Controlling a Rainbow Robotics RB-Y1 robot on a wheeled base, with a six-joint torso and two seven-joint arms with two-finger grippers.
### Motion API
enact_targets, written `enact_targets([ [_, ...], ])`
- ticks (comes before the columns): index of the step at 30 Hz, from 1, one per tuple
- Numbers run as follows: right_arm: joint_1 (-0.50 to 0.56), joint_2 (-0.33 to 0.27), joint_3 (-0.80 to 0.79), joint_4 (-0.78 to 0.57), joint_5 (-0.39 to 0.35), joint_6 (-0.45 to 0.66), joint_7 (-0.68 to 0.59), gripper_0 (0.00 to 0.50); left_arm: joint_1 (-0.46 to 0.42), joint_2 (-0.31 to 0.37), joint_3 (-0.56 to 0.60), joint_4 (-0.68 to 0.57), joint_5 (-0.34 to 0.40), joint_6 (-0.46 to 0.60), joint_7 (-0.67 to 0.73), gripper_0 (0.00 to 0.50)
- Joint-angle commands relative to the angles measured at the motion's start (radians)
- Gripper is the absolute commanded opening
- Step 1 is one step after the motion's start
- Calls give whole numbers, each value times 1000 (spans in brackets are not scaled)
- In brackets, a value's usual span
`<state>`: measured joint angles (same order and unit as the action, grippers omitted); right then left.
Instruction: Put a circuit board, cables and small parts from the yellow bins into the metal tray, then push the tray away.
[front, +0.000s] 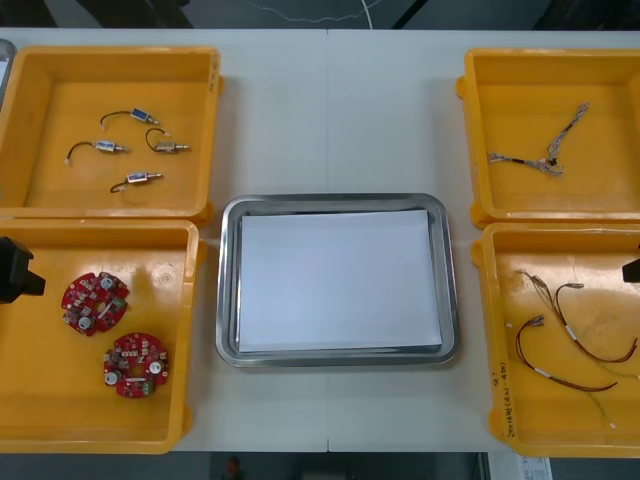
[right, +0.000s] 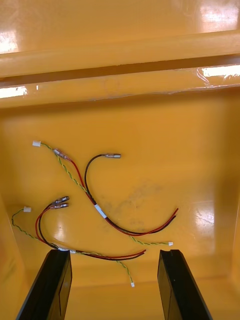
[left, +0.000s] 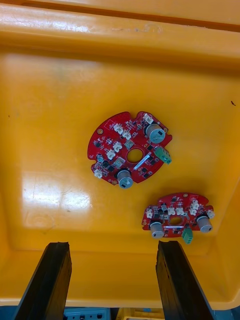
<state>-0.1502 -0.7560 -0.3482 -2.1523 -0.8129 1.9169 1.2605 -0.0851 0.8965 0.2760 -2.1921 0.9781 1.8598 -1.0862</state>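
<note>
Nothing is in yet: the metal tray (front: 338, 205) shows only its white inside and sits between the yellow bins (front: 60, 380), so every pick and the final push are, I judge, left to do. My left gripper (left: 112, 245), spread wide and empty, hangs over the two circuit boards (left: 112, 147) in the near bin left of the tray, and my right gripper (right: 114, 252), spread and empty too, over the red and yellow cables (right: 100, 211) in the near bin right of it. The twisted cable (front: 530, 160) lies in the far bin right of the tray, the four small metal parts (front: 108, 147) in the far bin left of it
</note>
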Motion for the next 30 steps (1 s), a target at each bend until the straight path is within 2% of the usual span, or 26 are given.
enact_targets([
  [1, -12, -40, 9, -23, -8, 3, 30, 500, 16, 39, 28, -9, 7, -8, -14, 500],
  [22, -15, -43, 1, -18, -3, 3, 30, 500, 16, 39, 28, -9, 7, -8, -14, 500],
  [30, -5, -40, -45, -31, -38, 3, 43, 500, 16, 39, 28, -9, 7, -8, -14, 500],
])
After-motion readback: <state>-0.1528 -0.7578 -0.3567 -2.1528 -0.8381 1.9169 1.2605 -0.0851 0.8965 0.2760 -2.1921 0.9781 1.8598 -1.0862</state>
